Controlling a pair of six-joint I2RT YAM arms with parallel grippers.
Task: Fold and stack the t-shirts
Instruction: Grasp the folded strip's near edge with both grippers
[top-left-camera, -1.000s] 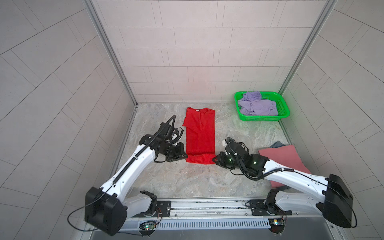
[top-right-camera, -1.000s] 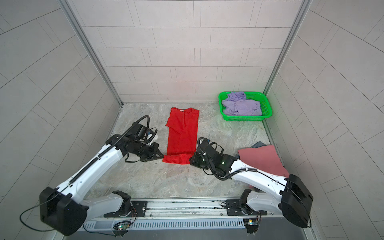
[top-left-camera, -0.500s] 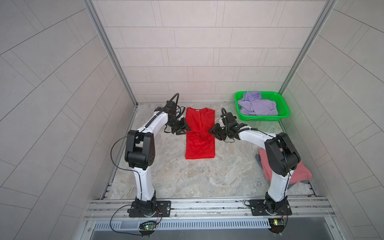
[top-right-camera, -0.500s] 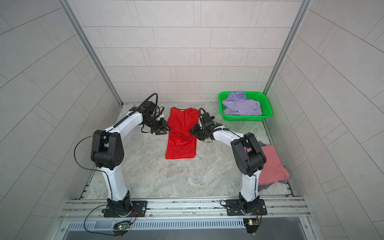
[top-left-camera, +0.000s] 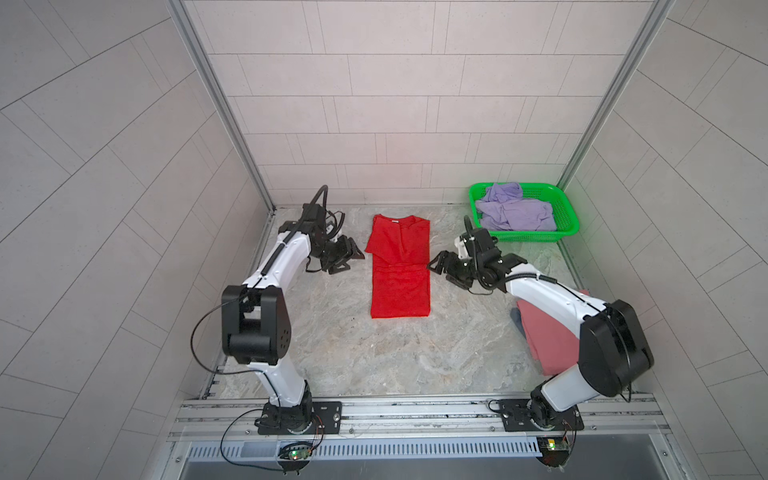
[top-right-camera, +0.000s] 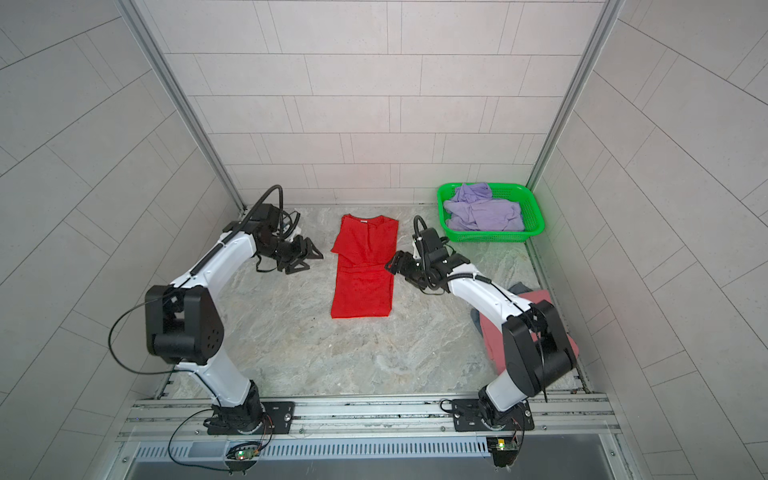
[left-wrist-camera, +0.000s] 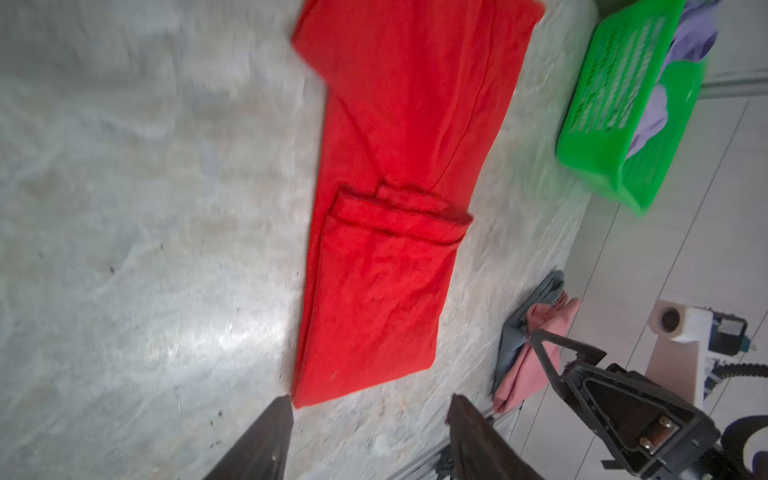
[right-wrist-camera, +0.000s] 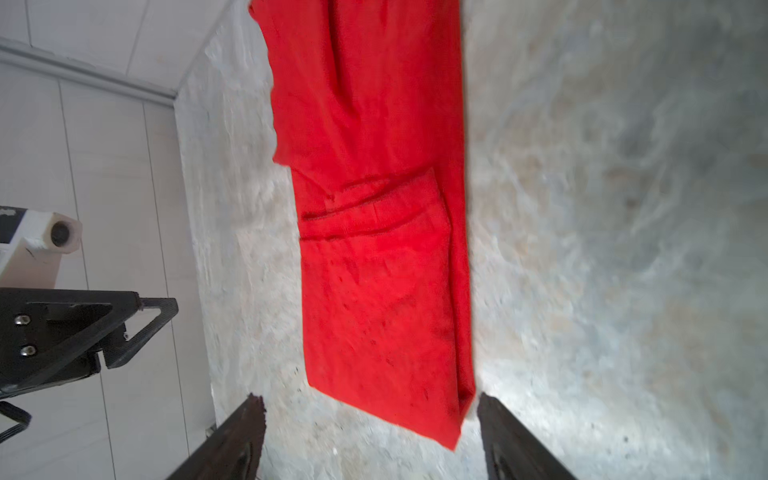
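**Red shirt half-folded, both grippers empty beside it**

The red t-shirt (top-left-camera: 400, 270) lay flat on the table (top-left-camera: 374, 353), centred and toward the back wall. It was a narrow strip with the collar at the far end. The near half was doubled, with the hem edge lying across the middle (a bit rumpled in both wrist views).

The left gripper (top-left-camera: 353, 261) hovered near the shirt's left edge, jaws spread and nothing between them. The right gripper (top-left-camera: 437, 267) sat just beside the right edge at about the fold line, also wide open and holding nothing.

The lavender t-shirt (top-left-camera: 513, 208) was heaped in the green basket (top-left-camera: 565, 216) at the back right. The dusty pink t-shirt (top-left-camera: 548, 332) lay folded at the right edge, partly under the right arm, with the grey-blue t-shirt (top-left-camera: 516, 326) peeking out beneath it.

Likely next step is another fold, then a move onto the pink pile.

Risks:
- A pinch at the edges could catch only the top layer. The loose hem would then peel back and undo the fold.
- The collar half looked wider on the left, where a sleeve flap juts out. Folding over it would probably give a lopsided packet.
- Uneven lift between the two arms could skew or drag the cloth across the table.
- The right arm hung over the pink pile, so a low sweep might scuff it out of square.
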